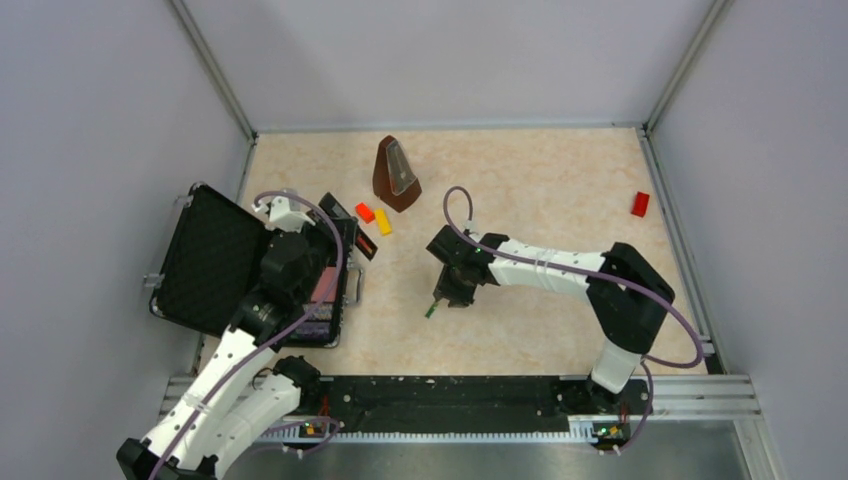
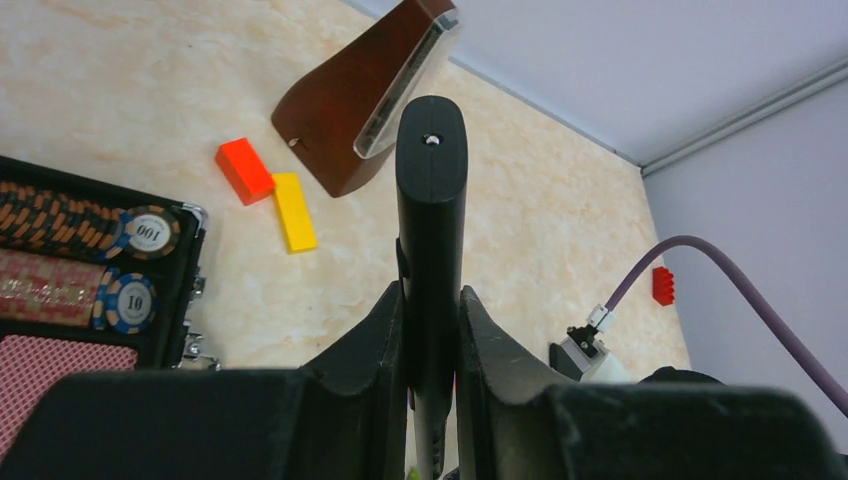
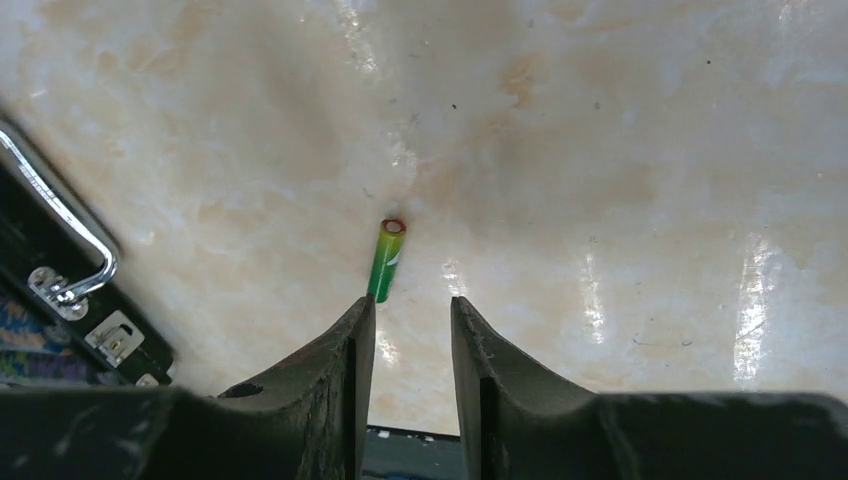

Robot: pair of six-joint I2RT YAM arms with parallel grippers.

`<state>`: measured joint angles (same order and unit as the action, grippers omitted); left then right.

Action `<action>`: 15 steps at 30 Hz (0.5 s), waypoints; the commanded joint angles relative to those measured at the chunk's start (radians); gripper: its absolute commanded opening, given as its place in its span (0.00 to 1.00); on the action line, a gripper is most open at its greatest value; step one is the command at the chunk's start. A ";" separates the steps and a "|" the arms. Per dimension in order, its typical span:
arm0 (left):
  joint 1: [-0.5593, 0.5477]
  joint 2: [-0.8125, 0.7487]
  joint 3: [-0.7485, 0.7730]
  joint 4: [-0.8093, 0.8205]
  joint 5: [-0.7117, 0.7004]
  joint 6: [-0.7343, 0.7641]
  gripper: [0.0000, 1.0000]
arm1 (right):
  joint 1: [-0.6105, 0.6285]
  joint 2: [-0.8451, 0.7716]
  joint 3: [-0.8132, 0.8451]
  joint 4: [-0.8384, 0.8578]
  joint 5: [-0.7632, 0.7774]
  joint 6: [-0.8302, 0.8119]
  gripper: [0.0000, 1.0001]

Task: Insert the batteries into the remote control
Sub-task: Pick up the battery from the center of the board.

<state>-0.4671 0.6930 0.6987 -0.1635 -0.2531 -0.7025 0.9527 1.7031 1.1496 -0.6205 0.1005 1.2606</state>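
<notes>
The remote control (image 2: 432, 200), a slim black bar, stands upright between my left gripper's fingers. My left gripper (image 2: 432, 295) is shut on it, above the table beside the open case. In the top view the remote (image 1: 364, 246) pokes out of the left gripper (image 1: 345, 232). One green battery with a red end (image 3: 386, 260) lies on the table, just past the tip of my right gripper's left finger. My right gripper (image 3: 410, 305) is open and empty, hovering close over the table. In the top view the battery (image 1: 432, 310) lies just below-left of the right gripper (image 1: 455, 287). A second battery is not in view.
An open black case (image 1: 215, 260) holding poker chips (image 2: 150, 232) lies at the left; its metal handle (image 3: 60, 230) is near the battery. A brown metronome (image 1: 396, 175) stands at the back, with a red block (image 1: 365, 212) and a yellow block (image 1: 383, 221) beside it. A red brick (image 1: 640, 204) lies far right.
</notes>
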 commanded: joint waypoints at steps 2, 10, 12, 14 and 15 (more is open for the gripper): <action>0.003 -0.052 -0.047 0.024 -0.097 0.001 0.00 | 0.003 0.083 0.097 -0.027 -0.058 0.047 0.33; 0.004 -0.051 -0.055 0.042 -0.116 0.029 0.00 | 0.023 0.178 0.164 -0.049 -0.091 0.071 0.33; 0.004 -0.055 -0.056 0.039 -0.141 0.023 0.00 | 0.023 0.187 0.154 -0.059 -0.095 0.092 0.26; 0.005 -0.065 -0.063 0.045 -0.168 0.022 0.00 | 0.024 0.191 0.145 -0.064 -0.121 0.101 0.24; 0.004 -0.070 -0.065 0.048 -0.179 0.024 0.00 | 0.026 0.190 0.144 -0.066 -0.125 0.102 0.24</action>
<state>-0.4664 0.6476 0.6380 -0.1806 -0.3668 -0.6960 0.9649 1.8816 1.2762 -0.6556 0.0116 1.3258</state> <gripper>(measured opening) 0.219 0.248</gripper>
